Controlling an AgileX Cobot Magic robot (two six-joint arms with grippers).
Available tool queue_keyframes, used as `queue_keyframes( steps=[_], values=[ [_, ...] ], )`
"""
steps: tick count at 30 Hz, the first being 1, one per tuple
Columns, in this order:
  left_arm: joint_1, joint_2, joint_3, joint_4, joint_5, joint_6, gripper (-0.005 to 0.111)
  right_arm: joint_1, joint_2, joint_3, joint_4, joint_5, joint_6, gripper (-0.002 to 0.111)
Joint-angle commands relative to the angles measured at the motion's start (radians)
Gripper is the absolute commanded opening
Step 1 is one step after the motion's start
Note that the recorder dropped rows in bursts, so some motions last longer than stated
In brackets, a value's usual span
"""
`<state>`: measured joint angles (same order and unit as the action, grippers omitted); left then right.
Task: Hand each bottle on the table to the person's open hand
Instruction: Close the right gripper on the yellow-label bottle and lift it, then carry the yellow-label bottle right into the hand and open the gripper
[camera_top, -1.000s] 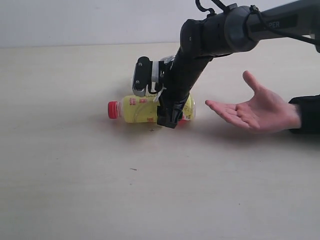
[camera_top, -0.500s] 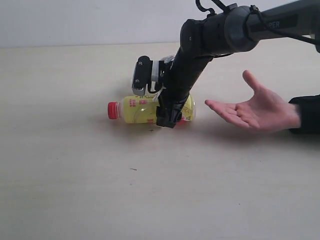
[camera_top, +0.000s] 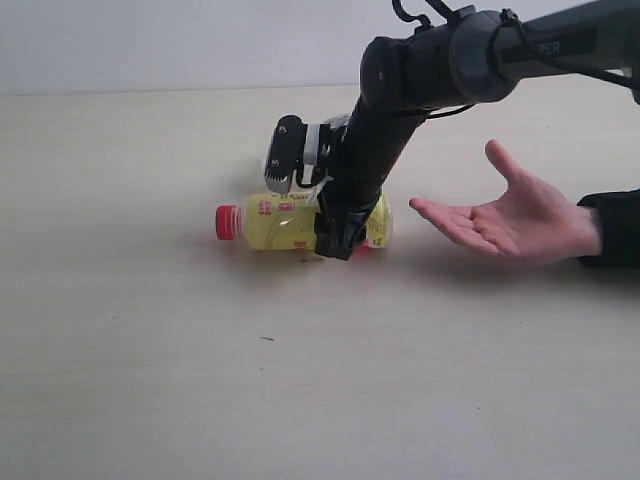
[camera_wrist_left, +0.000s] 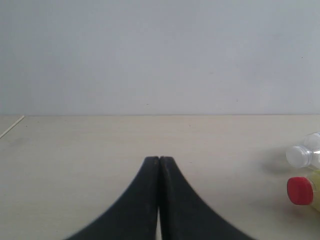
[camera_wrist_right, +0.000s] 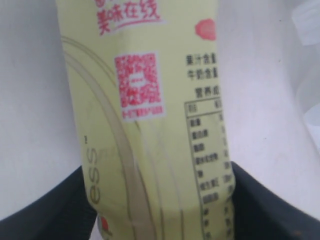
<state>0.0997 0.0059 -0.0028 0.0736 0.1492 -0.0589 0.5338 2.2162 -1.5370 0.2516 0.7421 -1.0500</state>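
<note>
Bottle (camera_top: 285, 222), yellow w/ red cap (camera_top: 227, 221), lying on table (camera_top: 150, 350), R fingers (camera_top: 335, 238) clamped on it, L fingers (camera_wrist_left: 145, 200) pressed together

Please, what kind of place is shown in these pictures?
Probably a robot test room or lab: a pale table against a plain white wall, a black robot arm reaching down to a yellow bottle, and a person's open hand held out nearby.

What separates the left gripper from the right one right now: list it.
The left gripper is shut on nothing; the right gripper clasps the yellow bottle. The left gripper sits apart from that bottle; the right gripper straddles it where it lies on the table. Both have black fingers.
</note>
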Motion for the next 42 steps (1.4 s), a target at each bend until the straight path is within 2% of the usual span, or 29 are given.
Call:
queue_keyframes(
  steps=[1,2,7,11,17,24,35,42],
  values=[
    [-0.004,-0.006,0.003,0.002,-0.002,-0.001,0.002,0.001,-0.002,-0.006,0.010,0.034,0.006,0.004],
    [-0.004,-0.006,0.003,0.002,-0.002,-0.001,0.002,0.001,-0.002,-0.006,0.014,0.039,0.006,0.000],
    [-0.004,-0.006,0.003,0.002,-0.002,-0.001,0.002,0.001,-0.062,-0.006,0.094,0.051,0.014,0.000],
    [-0.004,-0.006,0.003,0.002,-0.002,-0.001,0.002,0.001,-0.148,-0.006,0.097,0.083,0.112,0.000],
    [-0.004,-0.006,0.003,0.002,-0.002,-0.001,0.002,0.001,-0.293,-0.006,0.042,0.106,0.444,0.000],
    [-0.004,-0.006,0.003,0.002,-0.002,-0.001,0.002,-0.001,-0.378,-0.004,-0.169,0.181,0.753,0.000],
    [-0.004,-0.006,0.003,0.002,-0.002,-0.001,0.002,-0.102,-0.547,0.169,-0.188,0.096,0.868,0.000],
    [-0.004,-0.006,0.003,0.002,-0.002,-0.001,0.002,-0.232,-0.572,0.177,-0.276,0.254,1.025,0.000]
  ],
)
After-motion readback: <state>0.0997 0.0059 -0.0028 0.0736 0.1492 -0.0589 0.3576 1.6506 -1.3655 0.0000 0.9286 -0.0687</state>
